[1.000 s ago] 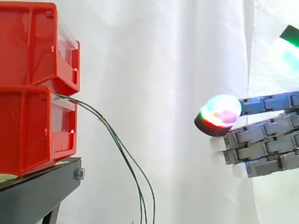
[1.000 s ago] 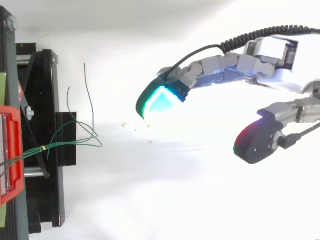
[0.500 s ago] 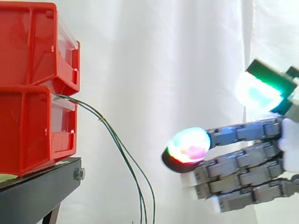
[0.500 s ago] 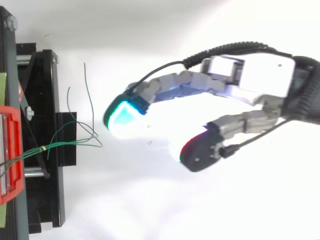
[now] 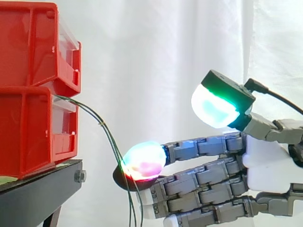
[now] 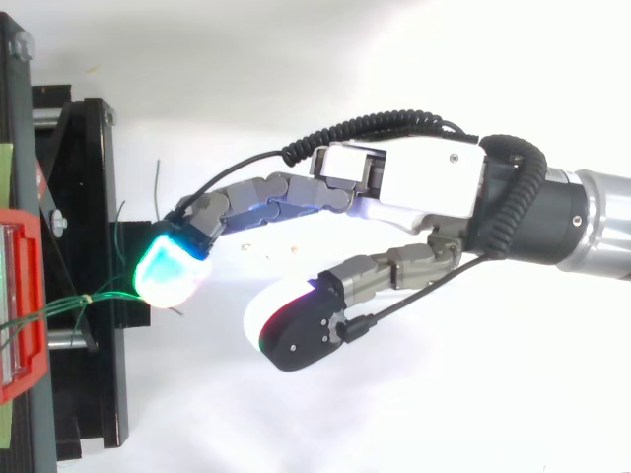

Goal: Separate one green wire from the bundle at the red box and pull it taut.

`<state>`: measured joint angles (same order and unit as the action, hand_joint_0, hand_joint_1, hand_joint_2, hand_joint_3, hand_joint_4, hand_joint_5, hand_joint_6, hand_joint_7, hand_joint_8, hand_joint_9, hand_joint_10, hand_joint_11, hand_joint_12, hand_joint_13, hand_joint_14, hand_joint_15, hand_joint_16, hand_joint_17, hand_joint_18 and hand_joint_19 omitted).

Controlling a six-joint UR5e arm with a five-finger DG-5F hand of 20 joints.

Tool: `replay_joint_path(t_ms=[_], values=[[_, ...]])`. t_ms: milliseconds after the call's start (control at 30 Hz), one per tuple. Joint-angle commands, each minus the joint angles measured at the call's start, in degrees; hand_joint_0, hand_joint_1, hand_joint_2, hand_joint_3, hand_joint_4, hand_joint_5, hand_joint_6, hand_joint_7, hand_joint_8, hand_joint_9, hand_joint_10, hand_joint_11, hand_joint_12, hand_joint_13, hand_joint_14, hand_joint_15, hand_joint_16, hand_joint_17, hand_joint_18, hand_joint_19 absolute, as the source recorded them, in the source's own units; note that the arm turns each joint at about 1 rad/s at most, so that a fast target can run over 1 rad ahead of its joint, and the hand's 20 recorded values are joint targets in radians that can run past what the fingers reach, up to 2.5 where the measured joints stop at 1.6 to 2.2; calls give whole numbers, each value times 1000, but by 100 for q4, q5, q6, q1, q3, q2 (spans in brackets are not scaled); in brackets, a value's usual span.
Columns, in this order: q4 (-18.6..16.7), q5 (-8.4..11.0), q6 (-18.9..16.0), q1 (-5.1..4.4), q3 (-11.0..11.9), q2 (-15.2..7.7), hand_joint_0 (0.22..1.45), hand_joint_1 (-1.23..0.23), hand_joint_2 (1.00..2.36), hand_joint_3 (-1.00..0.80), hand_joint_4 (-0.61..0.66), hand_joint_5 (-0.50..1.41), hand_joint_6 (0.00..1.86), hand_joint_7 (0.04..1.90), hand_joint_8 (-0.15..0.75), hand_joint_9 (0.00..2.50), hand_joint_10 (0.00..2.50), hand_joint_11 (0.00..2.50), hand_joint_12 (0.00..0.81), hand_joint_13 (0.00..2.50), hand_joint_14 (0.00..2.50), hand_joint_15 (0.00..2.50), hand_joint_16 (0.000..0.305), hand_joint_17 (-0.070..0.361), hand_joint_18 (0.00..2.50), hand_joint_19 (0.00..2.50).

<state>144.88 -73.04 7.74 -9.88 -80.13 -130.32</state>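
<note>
Hand (image 5: 265, 163) open, my fingers straight. One fingertip (image 5: 144, 161) sits at the green wires (image 5: 101, 124) drooping from the red box (image 5: 28, 127).

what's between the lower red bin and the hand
The green wires, drooping from the lower red bin down to the hand's leading fingertip; the side view shows it.

Side view: bright, even light. The pleated white fabric curtain (image 5: 156, 56) is almost washed out, its folds faint grey bands, and the stacked red plastic bins (image 5: 28, 94) are evenly lit. Top view: the white ground surface (image 6: 325, 414) glares nearly blank and turns greyer toward the upper edge. The fingertip pads (image 6: 168, 274) of the grey-and-white robot hand (image 6: 414, 182) give off a haloed glow, one cyan-green, the other white with pink and red.
</note>
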Motion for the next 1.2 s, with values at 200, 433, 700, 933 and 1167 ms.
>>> replay_joint_path(t_ms=[200,433,700,933,1167], values=[[-179,-9,-35,82,375,-503,528,-539,1001,-485,273,-193,502,678,263,486,0,0,305,325,0,0,49,111,361,97],[-329,0,0,126,709,-749,529,-540,1001,-485,273,-190,502,681,264,497,0,0,303,342,0,0,49,111,377,105],[-399,-9,79,82,709,-749,530,-540,1001,-485,277,-188,502,684,265,502,0,0,302,365,0,0,49,111,393,107],[-399,-26,97,21,718,-749,532,-538,1001,-491,308,-166,502,762,270,528,0,0,300,391,0,0,49,110,442,134],[-205,-149,97,30,929,-749,540,-561,1000,-494,336,-144,503,843,277,596,0,0,297,460,0,4,48,108,517,153]])
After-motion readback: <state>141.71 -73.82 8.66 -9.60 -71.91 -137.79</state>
